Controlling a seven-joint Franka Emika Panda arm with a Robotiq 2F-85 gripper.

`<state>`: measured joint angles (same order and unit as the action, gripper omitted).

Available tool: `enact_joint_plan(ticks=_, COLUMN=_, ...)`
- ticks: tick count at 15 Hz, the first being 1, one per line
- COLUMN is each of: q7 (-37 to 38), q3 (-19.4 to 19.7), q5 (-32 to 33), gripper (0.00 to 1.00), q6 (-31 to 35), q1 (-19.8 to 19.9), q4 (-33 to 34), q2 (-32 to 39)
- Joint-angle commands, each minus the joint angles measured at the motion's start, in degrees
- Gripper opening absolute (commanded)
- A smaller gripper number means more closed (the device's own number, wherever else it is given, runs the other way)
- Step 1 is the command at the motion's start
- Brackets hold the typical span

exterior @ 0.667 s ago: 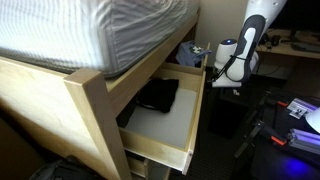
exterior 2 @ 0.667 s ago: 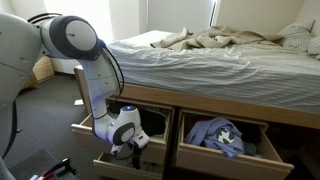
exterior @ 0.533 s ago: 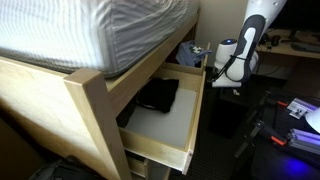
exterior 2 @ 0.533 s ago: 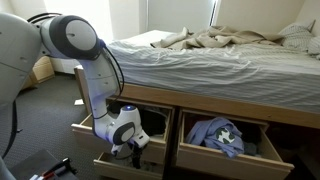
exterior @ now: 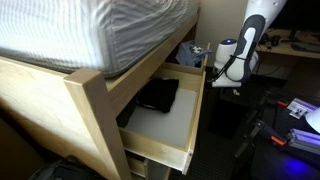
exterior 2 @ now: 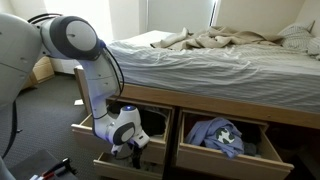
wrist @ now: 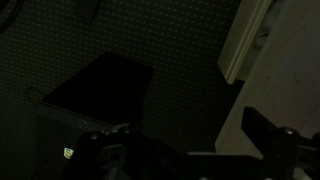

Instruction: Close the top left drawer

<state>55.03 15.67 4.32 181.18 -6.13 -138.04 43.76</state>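
Wrist view: very dark, the gripper [wrist: 185, 140] shows its fingers [wrist: 105, 140] apart, holding nothing. In an exterior view, the top left drawer [exterior: 160, 152] is pulled out under the bed [exterior: 100, 30], with the gripper beside its front. In an exterior view, the gripper hangs in front of the drawer.

Both exterior views share the top left drawer [exterior: 168, 128], low alongside it and frontally below the bed [exterior 2: 190, 60]; wrist view close, dark.
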Motion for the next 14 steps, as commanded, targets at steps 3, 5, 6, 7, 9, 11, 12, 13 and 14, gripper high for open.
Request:
enact_joint_plan(ticks=3, q7=-5.0, q3=-0.3, q5=-5.9, gripper=1.0, q6=-0.1, q1=-0.8, q4=0.1, q2=0.2)
enact_joint_plan(ticks=5, q7=-14.2, q3=-1.7, q5=-4.8, gripper=1.0, q6=-2.8, q1=4.7, q4=-4.5, q2=-0.8)
enact_joint_plan(ticks=6, q7=-15.7, q3=1.0, q5=-5.9, gripper=1.0, q6=-4.0, q1=2.0, q4=-5.1, q2=0.0)
enact_joint_plan(ticks=7, q7=-17.6, q3=3.1, q5=-6.6, gripper=1.0, q6=-5.1, q1=0.3, q4=-6.6, q2=-0.5)
enact_joint_plan(ticks=9, q7=-16.9, q3=6.8, q5=-10.5, gripper=1.0, q6=0.4, q1=-3.5, q4=-7.2, q2=1.4)
enact_joint_plan(ticks=11, q7=-17.4, q3=5.5, q5=-15.4, gripper=1.0, q6=8.1, q1=-1.9, q4=-7.5, q2=0.6)
enact_joint_plan(ticks=12, q7=-17.6, q3=3.8, q5=-18.1, gripper=1.0, q6=10.9, q1=-1.0, q4=-7.0, q2=0.3)
enact_joint_plan(ticks=13, q7=-17.8, q3=2.7, q5=-20.4, gripper=1.0, q6=13.9, q1=-0.6, q4=-6.7, q2=-0.3)
enact_joint_plan(ticks=14, q7=-17.8, q3=0.8, q5=-22.4, gripper=1.0, q6=16.7, q1=0.2, q4=-5.9, q2=-0.3)
